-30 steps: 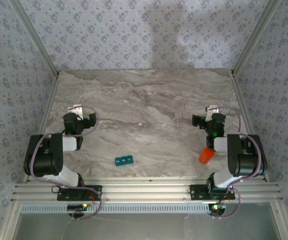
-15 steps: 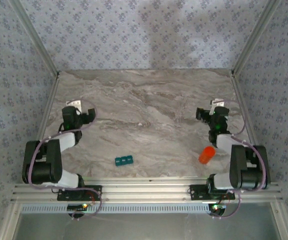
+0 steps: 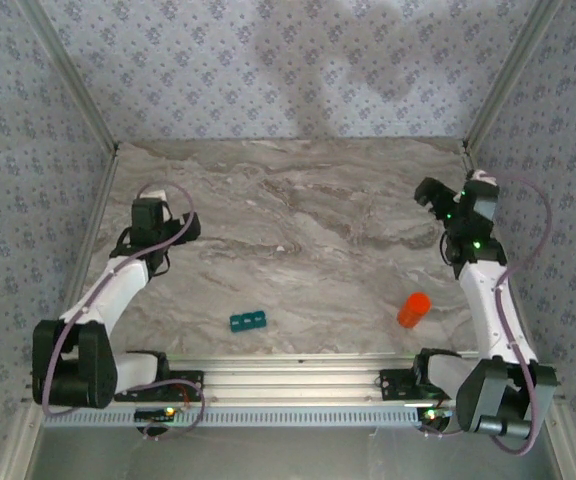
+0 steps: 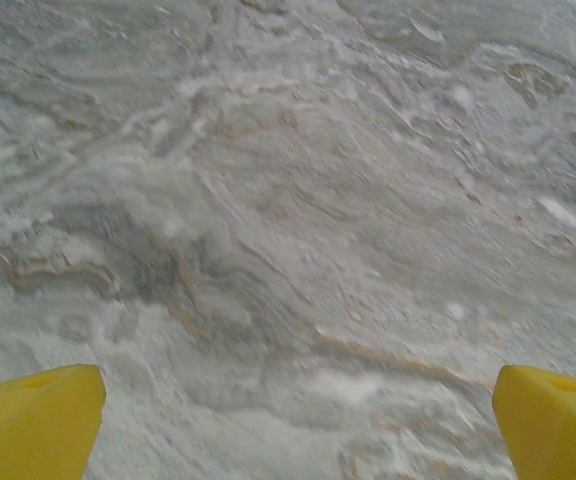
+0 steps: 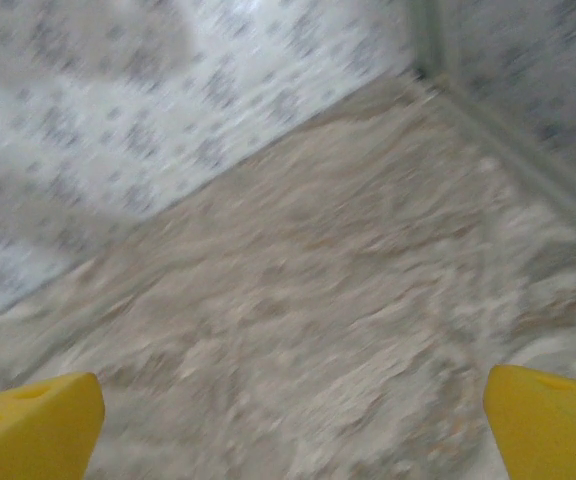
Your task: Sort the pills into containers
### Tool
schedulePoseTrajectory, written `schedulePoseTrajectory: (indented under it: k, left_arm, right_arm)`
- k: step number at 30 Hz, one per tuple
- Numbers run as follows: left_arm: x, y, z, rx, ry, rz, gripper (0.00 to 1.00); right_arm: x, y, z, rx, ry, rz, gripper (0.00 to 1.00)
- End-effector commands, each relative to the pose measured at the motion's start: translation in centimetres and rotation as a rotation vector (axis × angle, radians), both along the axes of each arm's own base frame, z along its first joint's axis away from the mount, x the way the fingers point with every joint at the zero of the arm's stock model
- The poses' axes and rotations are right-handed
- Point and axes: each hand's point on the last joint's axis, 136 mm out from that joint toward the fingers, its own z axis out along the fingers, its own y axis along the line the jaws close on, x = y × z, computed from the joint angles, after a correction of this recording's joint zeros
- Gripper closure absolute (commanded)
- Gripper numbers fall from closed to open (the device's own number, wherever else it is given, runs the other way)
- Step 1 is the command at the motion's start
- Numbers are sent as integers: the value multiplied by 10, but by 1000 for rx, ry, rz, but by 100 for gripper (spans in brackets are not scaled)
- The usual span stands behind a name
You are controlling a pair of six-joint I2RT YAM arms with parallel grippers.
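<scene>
left jaws: released, spread wide with nothing between them; the yellow fingertips (image 4: 33, 425) sit at the two bottom corners of the wrist view, over bare marble
left arm (image 3: 118, 280): stretched forward along the left side of the desk, wrist turned toward the middle
right jaws: released too, wide apart and empty; the yellow fingertips (image 5: 28, 420) frame blurred marble and a wallpapered corner
right arm (image 3: 488, 290): reaches up the right side, its head near the right wall
pill box (image 3: 249, 321): teal, lying flat near the front edge of the desk, left of centre, well apart from both arms' heads (lids too small to judge)
orange bottle (image 3: 414, 309): on the desk right of the pill box, beside the right arm, nothing gripping it
desk (image 3: 298, 200): grey-brown marble pattern
walls (image 3: 268, 70): pale wallpaper with small blue motifs
</scene>
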Motion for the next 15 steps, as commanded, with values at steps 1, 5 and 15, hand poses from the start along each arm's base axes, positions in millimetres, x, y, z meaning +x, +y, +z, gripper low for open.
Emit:
schedulePoseTrajectory:
  k: [1,5,15]
  left_arm:
    - [-21,-5,5,-52,61,42,1]
    - [-38,-5,3,-84,105,83,1]
    - [-33,9,3,-87,163,135,1]
  right_arm:
    - [-11,67,-20,63,170,231,4]
    - [-26,148,-45,-1,288,451,7]
    - [-105,334,-117,-395,408,1070,7]
